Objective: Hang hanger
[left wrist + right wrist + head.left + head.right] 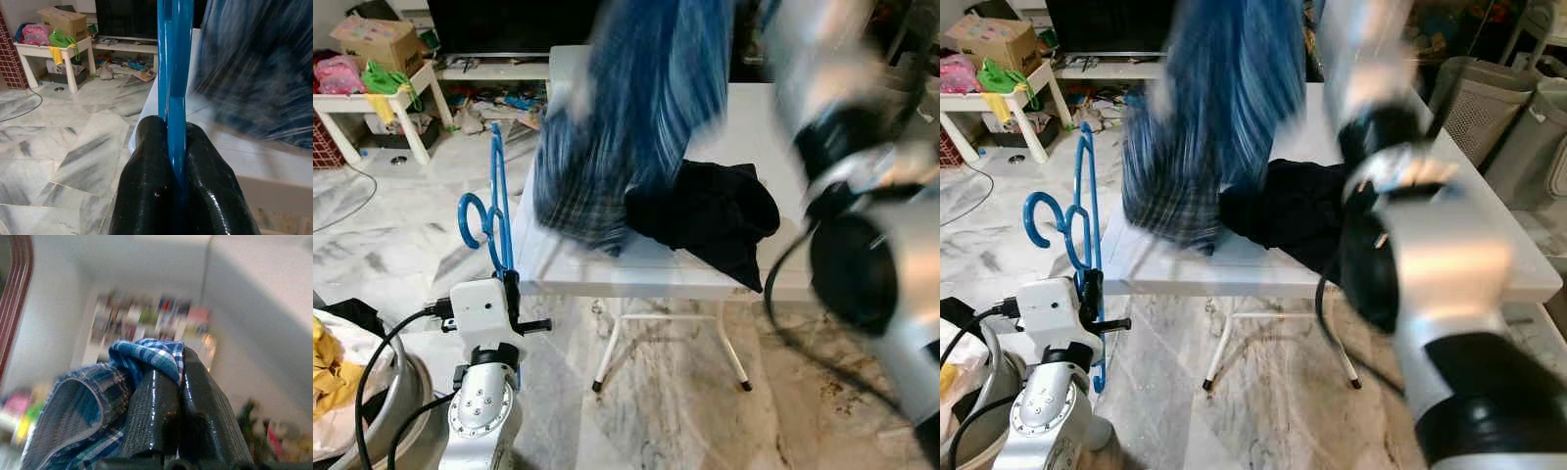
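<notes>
A blue plastic hanger stands upright at the left, beside the white table. My left gripper is shut on its lower bar, the fingers pressing both sides. A blue plaid shirt hangs blurred above the table, lifted high. My right gripper is shut on a fold of that shirt, raised toward the ceiling. The right arm fills the right side, blurred with motion. A black garment lies crumpled on the table under the shirt.
A low white side table with a cardboard box and bright toys stands at the far left. A TV stand is behind. A laundry basket sits at my lower left; grey hampers stand at the right. The floor is marble tile.
</notes>
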Motion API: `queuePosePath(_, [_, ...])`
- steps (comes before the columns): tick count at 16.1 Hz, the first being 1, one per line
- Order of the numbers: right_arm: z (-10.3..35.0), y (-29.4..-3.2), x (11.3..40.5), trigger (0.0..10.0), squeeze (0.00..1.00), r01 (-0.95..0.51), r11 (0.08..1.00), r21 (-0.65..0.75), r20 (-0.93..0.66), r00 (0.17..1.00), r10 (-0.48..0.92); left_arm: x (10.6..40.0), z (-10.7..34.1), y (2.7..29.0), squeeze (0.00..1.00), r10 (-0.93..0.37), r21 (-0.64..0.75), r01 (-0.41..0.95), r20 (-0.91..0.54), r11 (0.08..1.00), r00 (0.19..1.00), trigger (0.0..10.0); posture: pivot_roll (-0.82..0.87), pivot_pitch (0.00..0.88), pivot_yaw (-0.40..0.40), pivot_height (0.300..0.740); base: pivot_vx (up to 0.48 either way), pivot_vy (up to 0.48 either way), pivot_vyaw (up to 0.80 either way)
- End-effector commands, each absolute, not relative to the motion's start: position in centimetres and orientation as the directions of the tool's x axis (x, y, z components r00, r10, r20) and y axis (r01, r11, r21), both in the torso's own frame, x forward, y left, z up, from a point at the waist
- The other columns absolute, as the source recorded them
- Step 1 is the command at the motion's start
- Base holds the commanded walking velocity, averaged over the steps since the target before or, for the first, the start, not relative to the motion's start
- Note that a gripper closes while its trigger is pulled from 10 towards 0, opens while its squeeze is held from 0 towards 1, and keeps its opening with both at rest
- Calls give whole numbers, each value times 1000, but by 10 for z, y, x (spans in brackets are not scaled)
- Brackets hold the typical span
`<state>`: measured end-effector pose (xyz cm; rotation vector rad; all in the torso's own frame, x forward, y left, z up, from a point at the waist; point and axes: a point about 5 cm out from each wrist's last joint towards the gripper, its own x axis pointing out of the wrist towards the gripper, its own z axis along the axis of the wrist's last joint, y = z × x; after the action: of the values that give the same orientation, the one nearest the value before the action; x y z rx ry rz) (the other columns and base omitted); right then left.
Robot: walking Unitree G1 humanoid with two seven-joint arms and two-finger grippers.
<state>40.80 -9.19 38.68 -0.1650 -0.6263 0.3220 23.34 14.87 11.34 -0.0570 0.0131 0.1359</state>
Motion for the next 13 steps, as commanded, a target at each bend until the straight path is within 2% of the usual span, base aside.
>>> queuePosePath(1, [375,-86,410,10000,0,-269,917,-294,496,777,387,234,120,144,0,144,-77,-143,10,987,990,10000,69,0,-32,740,0,0,0])
queuePosePath(2, [350,-84,414,10000,0,-300,896,-327,427,799,423,234,120,143,0,143,-76,-141,11,987,990,10000,67,0,-27,740,0,0,0])
queuePosePath(3, [284,-80,416,10000,1000,-422,815,-397,207,824,527,233,119,143,0,137,-75,-136,5,988,991,10000,65,0,-22,740,0,0,0])
queuePosePath(5, [229,-77,409,10000,1000,-546,719,-430,0,796,605,232,118,143,0,130,-75,-130,-4,989,991,10000,62,0,-13,740,0,0,0])
queuePosePath(7, [183,-87,400,10000,1000,-617,699,-360,-160,779,606,231,117,143,0,116,-76,-117,-18,990,993,10000,60,0,-6,740,0,0,0])
queuePosePath(8, [169,-96,398,10000,1000,-612,728,-308,-199,790,580,229,116,143,0,110,-76,-112,-25,991,994,10000,60,0,-3,740,0,0,0])
queuePosePath(13, [158,-125,394,10000,1000,-501,835,-227,-165,865,474,230,116,147,0,90,-75,-93,-40,993,995,10000,54,0,17,740,0,0,0])
